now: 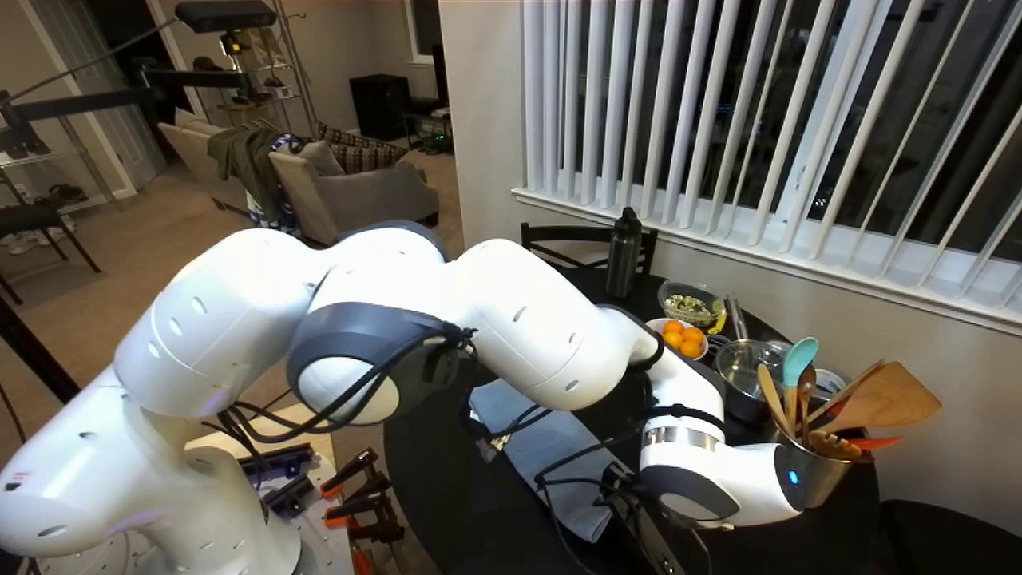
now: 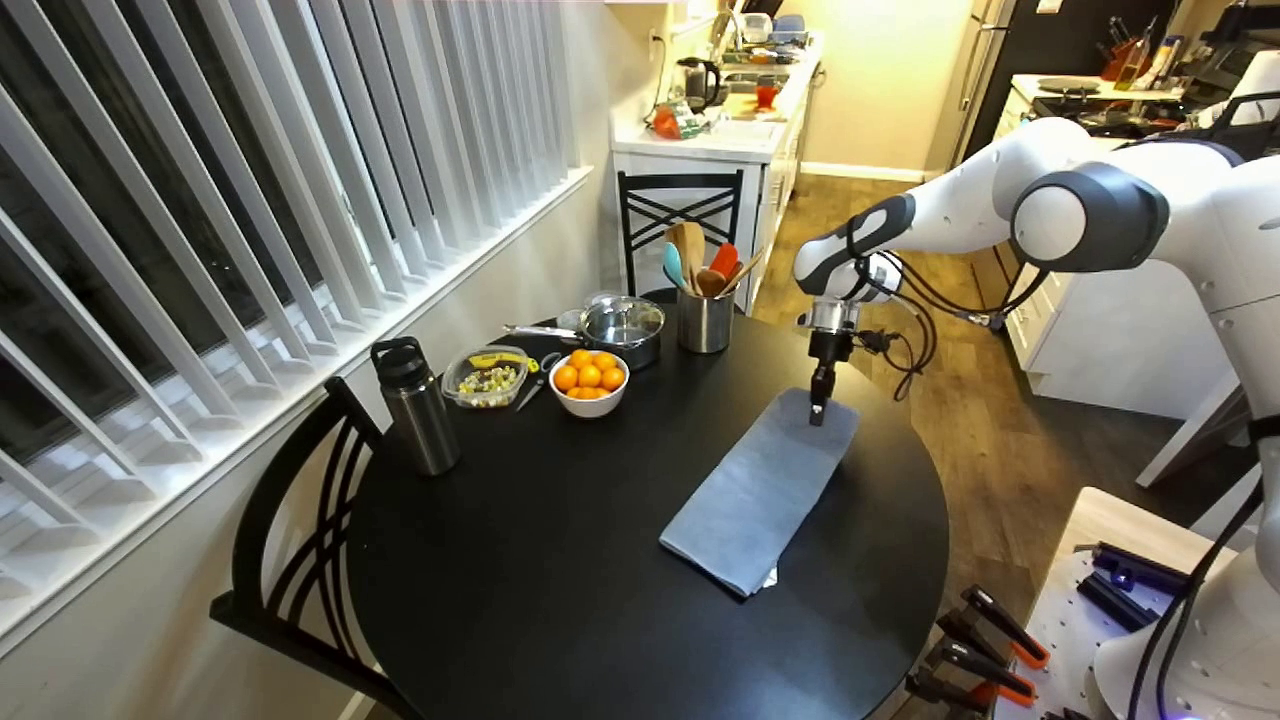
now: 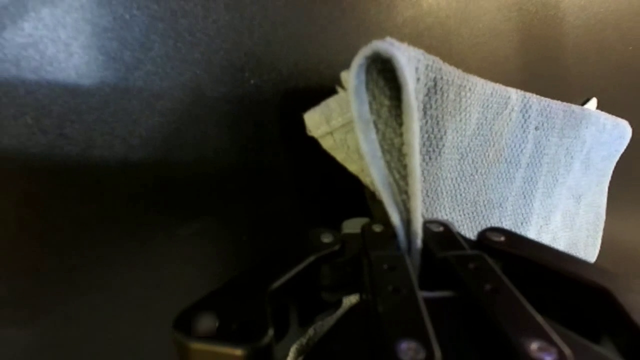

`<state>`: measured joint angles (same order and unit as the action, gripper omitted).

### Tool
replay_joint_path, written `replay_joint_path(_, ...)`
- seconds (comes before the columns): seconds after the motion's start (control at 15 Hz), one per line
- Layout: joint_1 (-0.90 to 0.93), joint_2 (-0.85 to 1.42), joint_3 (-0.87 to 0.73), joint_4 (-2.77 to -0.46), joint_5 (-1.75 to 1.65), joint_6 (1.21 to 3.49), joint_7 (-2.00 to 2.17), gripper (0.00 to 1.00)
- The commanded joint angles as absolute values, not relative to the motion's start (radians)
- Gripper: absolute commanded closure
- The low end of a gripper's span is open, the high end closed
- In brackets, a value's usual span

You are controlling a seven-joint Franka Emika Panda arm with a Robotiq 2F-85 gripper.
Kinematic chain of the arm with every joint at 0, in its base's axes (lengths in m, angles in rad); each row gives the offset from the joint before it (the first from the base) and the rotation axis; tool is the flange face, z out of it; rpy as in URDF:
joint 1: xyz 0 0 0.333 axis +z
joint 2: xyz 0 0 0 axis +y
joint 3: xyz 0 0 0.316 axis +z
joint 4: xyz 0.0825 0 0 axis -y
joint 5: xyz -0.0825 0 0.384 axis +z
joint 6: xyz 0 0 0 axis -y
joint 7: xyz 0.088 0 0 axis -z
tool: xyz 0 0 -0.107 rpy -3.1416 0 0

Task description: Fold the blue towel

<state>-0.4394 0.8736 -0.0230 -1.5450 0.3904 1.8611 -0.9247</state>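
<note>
The blue towel point(image 2: 765, 490) lies as a long narrow strip on the round black table, in both exterior views point(image 1: 551, 439). Its layered end and a small white tag point(image 2: 771, 577) show at the near end. My gripper point(image 2: 818, 412) points down at the towel's far end, touching it. In the wrist view the gripper's fingers point(image 3: 412, 235) are close together, with the towel point(image 3: 495, 160) pinched between them. There the cloth rises in a narrow open loop, and a paler flap shows behind it. In an exterior view the arm and wrist hide the fingertips.
A steel holder of utensils point(image 2: 705, 322) stands beyond the towel's far end. A pot point(image 2: 630, 345), a bowl of oranges point(image 2: 590, 402), a clear food container point(image 2: 490, 378) and a steel bottle point(image 2: 422, 420) stand along the window side. Chairs point(image 2: 330, 540) are at the table. Cables hang from the arm.
</note>
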Motion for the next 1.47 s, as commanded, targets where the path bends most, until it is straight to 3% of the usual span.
replay_joint_path(0.0,-0.413,0.8,-0.061,-1.564,0.325,1.825,-0.812,0.98)
replay_joint_path(0.67,-0.223,0.668,-0.031,-1.585,0.095,1.704,-0.616,0.98)
replay_joint_path(1.4,-0.039,0.805,0.085,-1.422,-0.097,1.539,-0.663,0.98)
